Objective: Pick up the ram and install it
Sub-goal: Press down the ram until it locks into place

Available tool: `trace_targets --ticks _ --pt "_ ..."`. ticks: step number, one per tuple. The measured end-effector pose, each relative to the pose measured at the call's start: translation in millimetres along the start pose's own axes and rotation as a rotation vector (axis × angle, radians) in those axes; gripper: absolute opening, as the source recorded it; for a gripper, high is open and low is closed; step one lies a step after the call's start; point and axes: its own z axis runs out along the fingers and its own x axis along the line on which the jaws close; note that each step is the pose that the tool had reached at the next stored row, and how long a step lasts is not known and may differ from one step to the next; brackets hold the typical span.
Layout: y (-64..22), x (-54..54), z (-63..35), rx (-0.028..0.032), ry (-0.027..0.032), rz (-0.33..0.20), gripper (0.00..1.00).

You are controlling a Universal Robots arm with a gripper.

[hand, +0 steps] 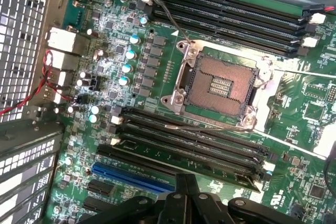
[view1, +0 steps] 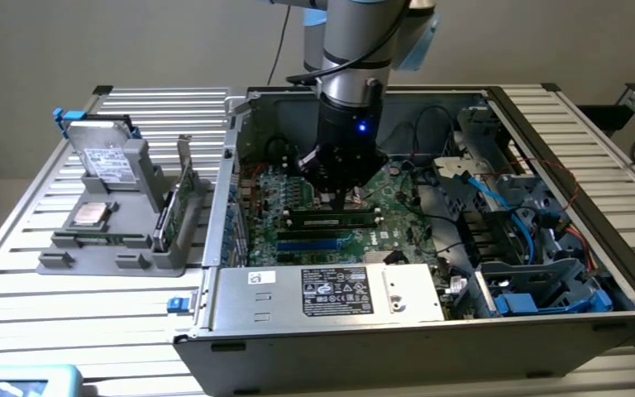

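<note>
My gripper (view1: 346, 197) pressed together, nothing pinched, low over motherboard (view1: 389, 192); ram (view1: 332, 221) in slot, six o'clock of fingertips.

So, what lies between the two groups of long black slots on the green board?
The open processor socket, held in its metal frame, lies between the slots. The wrist view shows it.

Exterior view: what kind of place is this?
Likely a lab test bench for PC assembly: an open computer case on a slatted metal table, a grey parts fixture, and the robot's gripper over the motherboard.
</note>
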Motion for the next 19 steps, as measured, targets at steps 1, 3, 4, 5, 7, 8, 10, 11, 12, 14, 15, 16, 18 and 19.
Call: trace_targets --ticks 1,3,4,5,7,8,10,11,12,14,15,16,18,19 --pt "0.0 0.0 0.0 -0.0006 0.0002 0.011 0.11" --pt "0.0 0.0 -0.1 -0.0017 0.0006 0.032 0.11" --pt "0.0 0.0 0.0 -0.0024 0.0009 0.042 0.11" --pt "0.0 0.0 -0.1 -0.003 0.0015 0.054 0.11" --pt "0.0 0.0 -0.1 -0.0044 0.0026 0.076 0.11" --pt "0.0 0.0 -0.1 -0.0048 0.0029 0.084 0.11" --pt "0.0 0.0 -0.1 -0.0056 0.0029 0.098 0.11" --pt "0.0 0.0 -0.1 -0.0059 0.0027 0.104 0.11" --pt "0.0 0.0 -0.1 -0.0063 0.0021 0.111 0.11" --pt "-0.1 -0.1 -0.2 -0.0064 0.0002 0.122 0.11" --pt "-0.1 0.0 -0.3 -0.0063 -0.0009 0.127 0.11" --pt "0.0 0.0 -0.3 -0.0064 -0.0022 0.131 0.11" --pt "0.0 0.0 -0.2 -0.0064 -0.0031 0.136 0.11" --pt "-0.1 0.0 -0.3 -0.0064 -0.0031 0.136 0.11"
